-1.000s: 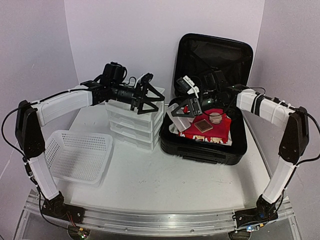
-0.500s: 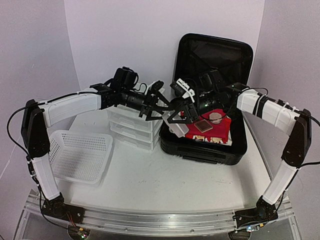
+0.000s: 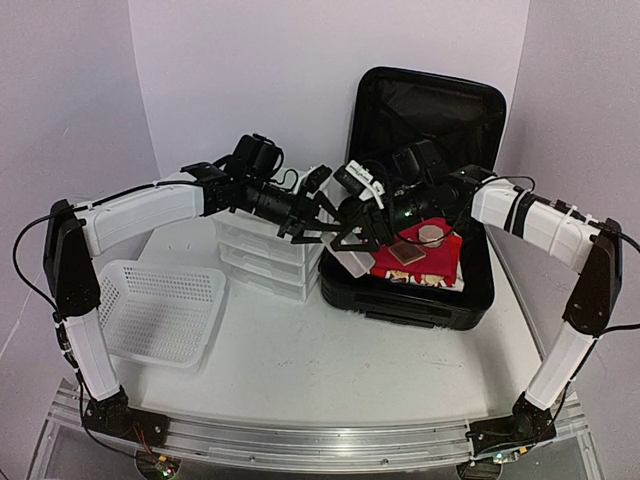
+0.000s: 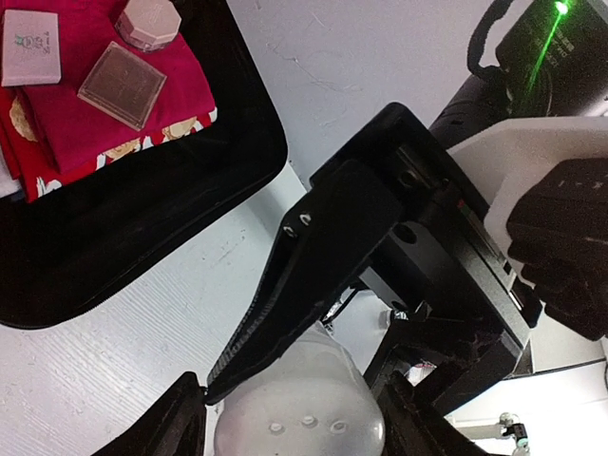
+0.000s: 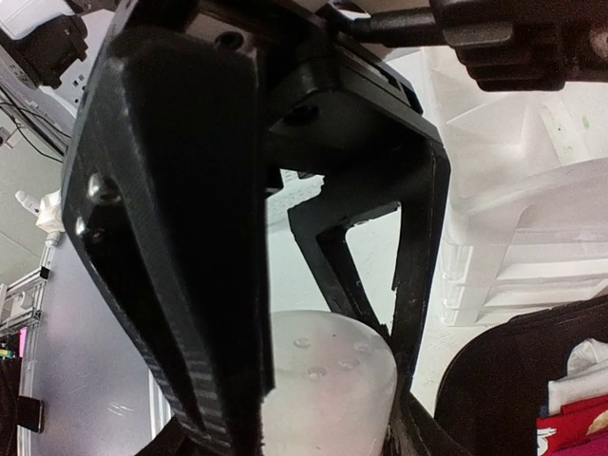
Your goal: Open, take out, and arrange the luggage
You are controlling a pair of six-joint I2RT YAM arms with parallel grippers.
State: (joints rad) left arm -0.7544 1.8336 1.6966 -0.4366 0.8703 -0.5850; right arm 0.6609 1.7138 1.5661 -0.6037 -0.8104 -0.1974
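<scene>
Biggest worry: a dropped white tub (image 3: pixel 346 264). Hangs over the left front rim of the luggage (image 3: pixel 400 298), itself open at the back right corner of the table (image 3: pixel 330 370). Clamped in the right gripper (image 3: pixel 352 243). Flanked by the fingers of the left gripper (image 3: pixel 325 222); no telling whether pressed onto it or just short of contact.

Likely causes: release on the right before a firm hold on the left, or an off-centre squeeze on a slick rounded side. Then either a landing on the red cloth (image 3: pixel 445 255) or a roll across the table toward the drawer unit (image 3: pixel 265 255). Also a risk of fingers clashing, crowded around so small a thing.

Materials, large to small:
- **Luggage:** hard black shell, lid standing upright, black fabric lining.
- **Drawer unit:** white plastic, boxy, stacked trays, just left of the luggage.
- **Basket (image 3: pixel 150 315):** white plastic mesh, shallow, rectangular, by the left edge.
- **Red cloth:** soft, folded, gold-patterned, lying in the luggage base.
- **On the cloth:** a flat square clear case (image 4: pixel 122 84), a small pink box (image 4: pixel 28 46), a round pink pot (image 4: pixel 148 23).
- **Tub:** milky plastic, smooth, rounded, three small dimples on its end.
</scene>
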